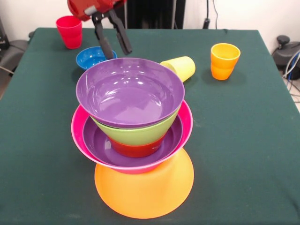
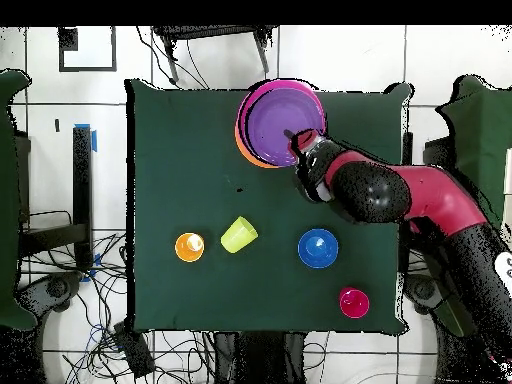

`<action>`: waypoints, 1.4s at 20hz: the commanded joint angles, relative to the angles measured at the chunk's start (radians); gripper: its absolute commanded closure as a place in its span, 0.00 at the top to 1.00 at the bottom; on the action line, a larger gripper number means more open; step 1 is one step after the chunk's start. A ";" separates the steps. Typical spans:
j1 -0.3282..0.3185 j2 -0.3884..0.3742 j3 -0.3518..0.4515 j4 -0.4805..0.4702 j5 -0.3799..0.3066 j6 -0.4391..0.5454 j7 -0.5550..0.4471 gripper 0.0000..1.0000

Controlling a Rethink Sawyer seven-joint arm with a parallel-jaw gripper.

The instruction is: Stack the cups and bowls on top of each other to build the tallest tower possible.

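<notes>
Two hand [image 1: 116, 47] fingers spread apart, empty, hovering over tower's [image 1: 136, 136] top purple bowl [image 1: 130, 91], touching nothing

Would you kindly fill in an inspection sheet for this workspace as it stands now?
Surface: green cloth table, flat.
Job's things: tower of orange base, pink, purple, red-orange, lime and purple bowls; blue bowl apart; red cup and orange cup upright; yellow cup on its side.
Clutter: nothing seen.
Gripper: gripper open, empty, above the tower's top bowl.
Cables: cables on the floor beside the table.
Surroundings: tiled floor, dark chairs at the edges.
</notes>
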 commanded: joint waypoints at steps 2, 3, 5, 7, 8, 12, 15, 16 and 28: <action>0.003 -0.022 0.002 0.126 0.028 0.074 -0.120 1.00; -0.004 -0.012 0.004 0.143 0.032 0.073 -0.122 1.00; -0.019 0.015 0.009 0.175 0.041 0.078 -0.134 1.00; -0.034 0.051 0.015 0.205 0.049 0.087 -0.155 1.00; -0.038 0.075 0.014 0.211 0.051 0.092 -0.165 1.00; -0.047 0.135 0.008 0.234 0.048 0.089 -0.176 1.00; -0.049 0.159 0.002 0.242 0.035 0.074 -0.174 1.00; -0.050 0.166 0.000 0.244 0.031 0.071 -0.172 1.00; -0.044 0.265 -0.010 0.251 -0.012 0.032 -0.182 1.00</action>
